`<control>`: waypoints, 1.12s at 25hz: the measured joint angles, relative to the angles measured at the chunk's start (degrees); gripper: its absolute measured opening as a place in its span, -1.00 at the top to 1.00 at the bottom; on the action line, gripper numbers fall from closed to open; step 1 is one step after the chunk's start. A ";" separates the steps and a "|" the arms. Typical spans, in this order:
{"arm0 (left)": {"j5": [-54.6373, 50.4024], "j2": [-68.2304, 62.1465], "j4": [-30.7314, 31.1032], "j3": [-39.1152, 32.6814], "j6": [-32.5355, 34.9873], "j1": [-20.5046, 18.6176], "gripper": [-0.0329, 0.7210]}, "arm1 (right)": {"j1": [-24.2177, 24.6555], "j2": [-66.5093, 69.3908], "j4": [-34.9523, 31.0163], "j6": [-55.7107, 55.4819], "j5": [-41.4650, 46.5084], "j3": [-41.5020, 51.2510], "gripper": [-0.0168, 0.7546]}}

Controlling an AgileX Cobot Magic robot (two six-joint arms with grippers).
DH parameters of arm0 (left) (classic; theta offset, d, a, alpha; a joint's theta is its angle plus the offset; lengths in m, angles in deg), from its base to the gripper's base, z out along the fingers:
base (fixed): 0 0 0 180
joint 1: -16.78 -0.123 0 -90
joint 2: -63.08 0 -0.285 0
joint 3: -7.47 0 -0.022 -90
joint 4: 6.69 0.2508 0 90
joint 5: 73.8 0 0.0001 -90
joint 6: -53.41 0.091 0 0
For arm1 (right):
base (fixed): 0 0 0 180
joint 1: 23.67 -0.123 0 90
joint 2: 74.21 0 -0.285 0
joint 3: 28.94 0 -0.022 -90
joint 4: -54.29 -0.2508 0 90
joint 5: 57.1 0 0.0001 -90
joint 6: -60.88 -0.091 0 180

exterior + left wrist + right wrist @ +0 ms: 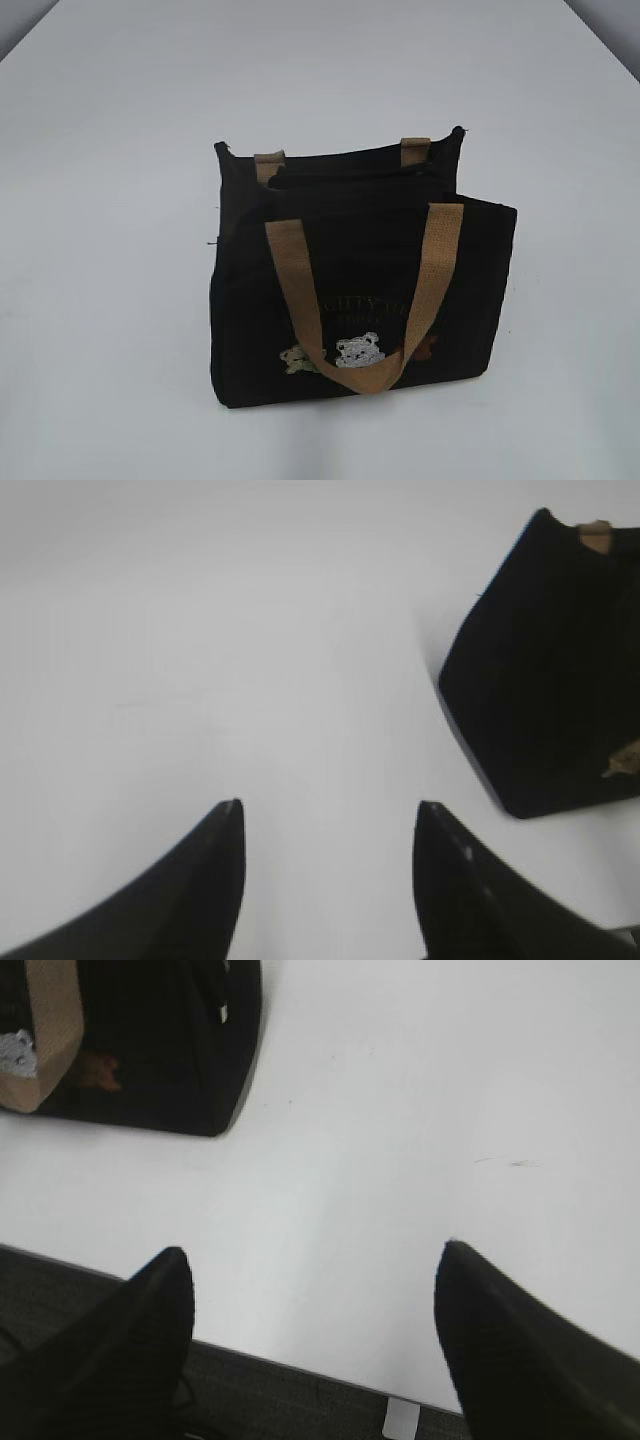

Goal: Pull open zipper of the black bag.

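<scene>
On the white table [100,300], the black bag [360,290] stands apart from both pincers: left gripper [328,815] and right gripper [312,1260] gape empty.

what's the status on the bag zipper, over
Left gripper open, right gripper open, both empty over bare table. Black bag upright, untouched; zipper pull not discernible. Nothing in the way.
</scene>
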 joint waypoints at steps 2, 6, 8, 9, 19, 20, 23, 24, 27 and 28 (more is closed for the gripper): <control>0.00 0.00 0.00 0.00 0.00 -3.17 -0.13 | 2.56 -2.14 0.00 0.00 0.00 0.00 -0.54; 0.00 0.00 0.00 0.00 0.00 -5.49 -0.06 | 4.76 -6.85 0.00 0.00 0.00 0.00 -0.54; 0.00 0.06 0.00 0.00 0.00 -5.31 -0.03 | 4.80 -8.02 0.00 0.00 0.00 0.00 -0.54; 0.00 0.25 0.00 -0.01 0.00 -5.25 -0.02 | 4.80 -8.17 0.00 0.02 0.00 0.00 -0.54; -0.07 2.05 -0.11 -0.01 0.00 -5.13 0.04 | 4.80 -8.17 0.00 0.02 0.07 0.05 -0.54; -0.07 2.05 -0.11 -0.01 0.00 -5.13 0.05 | 4.80 -8.17 0.00 0.02 0.07 0.05 -0.54; -0.07 2.05 -0.13 -0.01 0.00 -5.13 0.10 | 4.80 -8.17 0.00 0.07 0.07 0.05 -0.54; -0.07 2.05 -0.13 -0.01 0.00 -5.13 0.10 | 4.80 -8.17 0.00 0.07 0.07 0.05 -0.54; -0.07 2.05 -0.17 -0.01 0.00 -5.13 0.16 | 4.80 -8.17 0.00 0.07 0.07 0.05 -0.54; -0.07 2.05 -0.17 -0.01 0.00 -5.13 0.18 | 4.80 -8.17 0.00 0.07 0.07 0.05 -0.54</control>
